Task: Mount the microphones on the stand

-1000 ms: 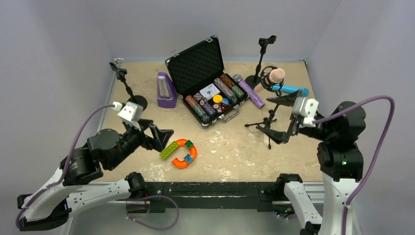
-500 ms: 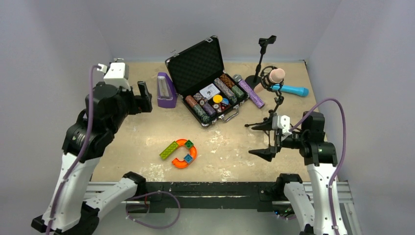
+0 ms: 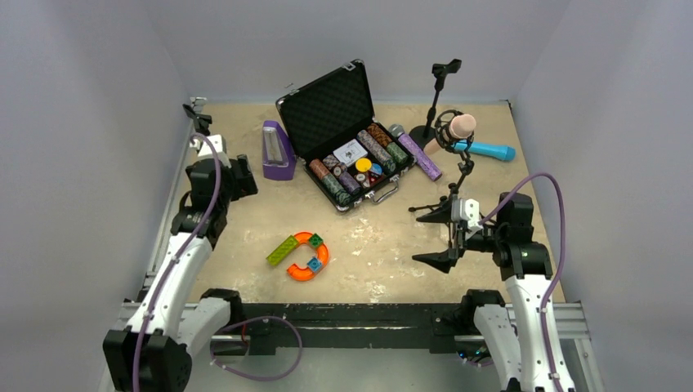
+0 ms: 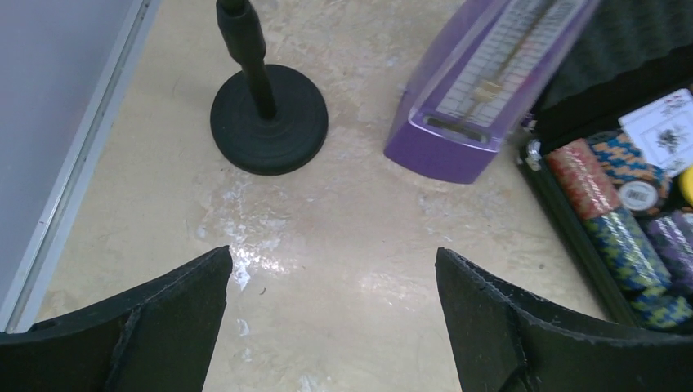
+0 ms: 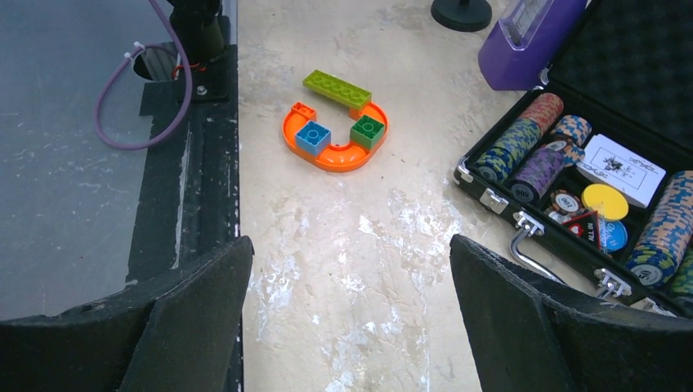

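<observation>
The pale pink microphone (image 3: 459, 126) sits in the clip of a tripod stand (image 3: 454, 189) at the right. The glittery purple microphone (image 3: 418, 152) lies flat beside the chip case. The cyan-blue microphone (image 3: 489, 149) lies flat behind the tripod. A tall empty stand (image 3: 441, 80) is at the back. Another round-base stand (image 4: 268, 118) is at the far left, its clip (image 3: 199, 119) empty. My left gripper (image 3: 239, 173) (image 4: 333, 261) is open and empty just before that base. My right gripper (image 3: 439, 235) (image 5: 350, 249) is open and empty over bare table, in front of the tripod.
An open black case (image 3: 347, 131) (image 5: 588, 180) of poker chips stands mid-back. A purple metronome-shaped box (image 3: 276, 152) (image 4: 490, 73) is left of it. An orange curved toy with bricks (image 3: 301, 255) (image 5: 335, 122) lies near the front. Walls close in on three sides.
My left arm has swung from the front middle to the back left and dropped low by the round-base stand. My right gripper has dropped lower in front of the tripod.
</observation>
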Tool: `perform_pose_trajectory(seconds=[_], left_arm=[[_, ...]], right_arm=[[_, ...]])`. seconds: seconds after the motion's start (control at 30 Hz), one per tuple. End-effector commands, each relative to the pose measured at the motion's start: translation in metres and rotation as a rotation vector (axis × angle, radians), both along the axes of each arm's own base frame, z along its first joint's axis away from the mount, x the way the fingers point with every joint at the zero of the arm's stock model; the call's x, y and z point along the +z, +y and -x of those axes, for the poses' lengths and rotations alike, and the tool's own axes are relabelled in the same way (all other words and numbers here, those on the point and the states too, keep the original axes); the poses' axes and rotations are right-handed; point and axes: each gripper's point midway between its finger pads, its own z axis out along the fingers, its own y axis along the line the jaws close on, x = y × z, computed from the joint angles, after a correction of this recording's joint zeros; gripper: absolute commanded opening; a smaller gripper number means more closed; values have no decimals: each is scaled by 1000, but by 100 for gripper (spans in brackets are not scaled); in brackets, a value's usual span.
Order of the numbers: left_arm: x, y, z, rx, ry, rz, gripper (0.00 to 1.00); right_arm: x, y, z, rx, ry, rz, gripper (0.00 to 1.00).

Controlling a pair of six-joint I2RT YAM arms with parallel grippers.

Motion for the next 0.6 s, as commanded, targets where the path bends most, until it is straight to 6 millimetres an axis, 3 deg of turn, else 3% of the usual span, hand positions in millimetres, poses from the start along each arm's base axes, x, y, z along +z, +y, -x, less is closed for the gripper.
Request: perform_pose_trajectory(seconds=[0.0,0.1,0.23,0.4,0.57], left_arm=[[36,24,-57,62,-275,-3,98],[31,42,-78,85,-294,-34,98],[41,56,-102,79,-368,-108,97],[31,66,-136,40,-369,-63,94],[20,72,-157,8,-362,-79,87]], right_arm=[[7,2,1,30,-38,-22,94],[7,2,1,26,-47,-16,94],[7,1,2,20,-59,-8,95],[10,3,5,37,-60,-19,95],[7,1,2,24,-57,-8,95]])
